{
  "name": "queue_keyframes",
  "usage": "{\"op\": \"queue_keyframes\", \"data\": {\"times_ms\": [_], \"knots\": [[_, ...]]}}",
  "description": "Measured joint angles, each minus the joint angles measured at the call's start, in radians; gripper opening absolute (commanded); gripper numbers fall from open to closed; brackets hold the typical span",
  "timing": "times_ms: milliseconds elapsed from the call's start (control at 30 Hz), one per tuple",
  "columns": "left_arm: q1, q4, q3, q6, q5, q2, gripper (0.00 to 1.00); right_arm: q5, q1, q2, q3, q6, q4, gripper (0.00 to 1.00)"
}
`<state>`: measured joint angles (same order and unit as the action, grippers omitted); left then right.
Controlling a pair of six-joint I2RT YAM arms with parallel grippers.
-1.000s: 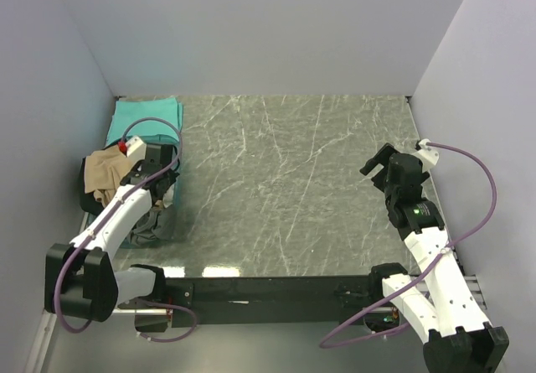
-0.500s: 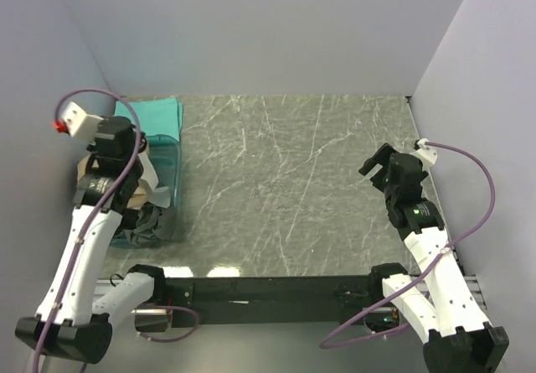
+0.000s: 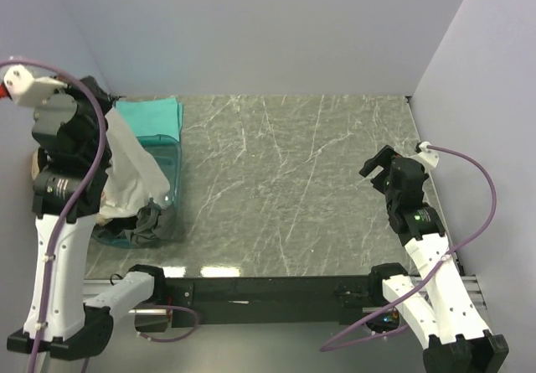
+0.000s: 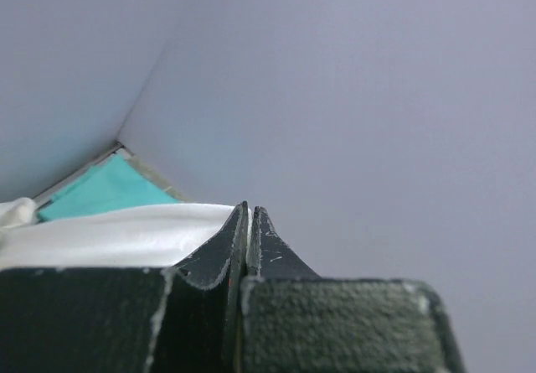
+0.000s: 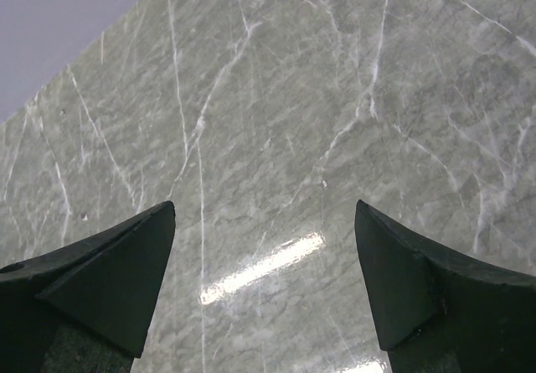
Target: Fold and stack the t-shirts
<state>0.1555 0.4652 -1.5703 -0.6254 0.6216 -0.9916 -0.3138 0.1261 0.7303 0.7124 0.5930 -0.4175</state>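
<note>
My left gripper (image 3: 106,110) is raised high by the left wall and shut on the white t-shirt (image 3: 134,172), which hangs down from it into the bin. In the left wrist view the jaws (image 4: 249,210) are pressed together with a sliver of the white t-shirt (image 4: 109,235) caught between them. A folded teal t-shirt (image 3: 155,115) lies in the back left corner, also seen as teal cloth (image 4: 105,189) from the left wrist. A bit of tan t-shirt (image 3: 33,168) peeks out behind the left arm. My right gripper (image 3: 378,168) hovers open over bare table (image 5: 265,207), holding nothing.
The clear blue-tinted bin (image 3: 172,170) stands at the left edge of the marble table (image 3: 293,180), with dark grey cloth (image 3: 149,222) in its near end. Walls close in the left, back and right sides.
My left arm has risen out of the bin toward the left wall, pulling the white t-shirt up with it. The right arm has barely moved.
</note>
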Motion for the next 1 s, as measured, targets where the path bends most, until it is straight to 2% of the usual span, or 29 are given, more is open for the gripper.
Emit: {"op": "queue_keyframes", "data": {"times_ms": [267, 533, 767, 1000], "knots": [[0.000, 0.018, -0.224, 0.082, -0.188, -0.218, 0.01, 0.000, 0.000, -0.003, 0.000, -0.004, 0.007, 0.93], [-0.001, 0.035, -0.446, 0.091, -0.388, -0.429, 0.01, 0.000, 0.000, 0.005, 0.000, -0.010, 0.014, 0.93], [-0.001, 0.018, -0.602, 0.090, -0.423, -0.531, 0.01, 0.002, 0.000, 0.006, -0.002, -0.014, 0.022, 0.93], [-0.001, -0.106, -0.640, 0.090, -0.425, -0.494, 0.01, 0.002, 0.000, 0.011, -0.013, -0.015, 0.036, 0.93]]}}
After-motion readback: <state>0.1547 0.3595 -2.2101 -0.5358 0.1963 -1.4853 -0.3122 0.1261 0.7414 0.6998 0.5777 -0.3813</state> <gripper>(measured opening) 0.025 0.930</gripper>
